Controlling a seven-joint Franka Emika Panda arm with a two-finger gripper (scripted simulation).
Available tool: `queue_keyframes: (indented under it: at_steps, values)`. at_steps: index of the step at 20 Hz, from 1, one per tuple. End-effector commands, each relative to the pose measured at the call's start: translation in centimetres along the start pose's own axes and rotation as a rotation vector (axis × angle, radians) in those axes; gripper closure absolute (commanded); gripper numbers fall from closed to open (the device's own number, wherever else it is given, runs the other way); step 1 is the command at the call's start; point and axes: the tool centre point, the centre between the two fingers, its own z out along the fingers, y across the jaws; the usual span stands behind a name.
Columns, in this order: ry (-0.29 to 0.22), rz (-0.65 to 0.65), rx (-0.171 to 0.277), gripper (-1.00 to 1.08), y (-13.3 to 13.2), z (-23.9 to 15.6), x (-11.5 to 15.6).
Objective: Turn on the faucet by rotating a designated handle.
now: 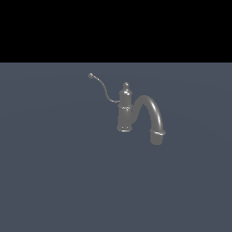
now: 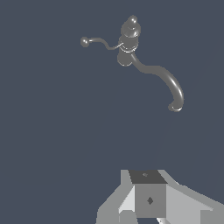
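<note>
Closest to the wrist camera sits the gripper [image 2: 151,205], a blocky grey body with angled panels filling the near edge of the frame. Its fingertips are in view near the picture's bottom edge, together and holding nothing. Nothing shows against the gripper body itself.

Out ahead, well apart from the gripper, stands the faucet [image 1: 125,111], alone on a flat blue-grey floor [image 1: 54,181]. Plenty of open room on every side of it, bare surface all the way round in both views. Along the top of the exterior view the floor ends in a straight edge against black.

Look at the faucet itself: upright bottle-shaped column, small knob on top, and a thick arched spout [image 1: 152,115] curving over and down toward the exterior view's right, its mouth hanging just above the floor.

On the other side, the handle [image 1: 100,86], a thin curved wire lever, leaves the column high up and sweeps up and away toward the exterior view's left, ending in a tiny ball tip [image 1: 90,75]. From the wrist view that ball [image 2: 84,41] is clear of everything, open space all around it.

No arm shows in the exterior view at all.
</note>
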Motion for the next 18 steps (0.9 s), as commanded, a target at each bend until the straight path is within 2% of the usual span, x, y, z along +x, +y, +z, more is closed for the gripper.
queue_keyframes:
  at_steps: [1, 18]
  values:
    - [0.001, 0.056, 0.0, 1.08, -1.2, 1.0, 0.9]
    - [0.01, 0.416, -0.002, 1.08, -7.3, 7.7, 8.6]
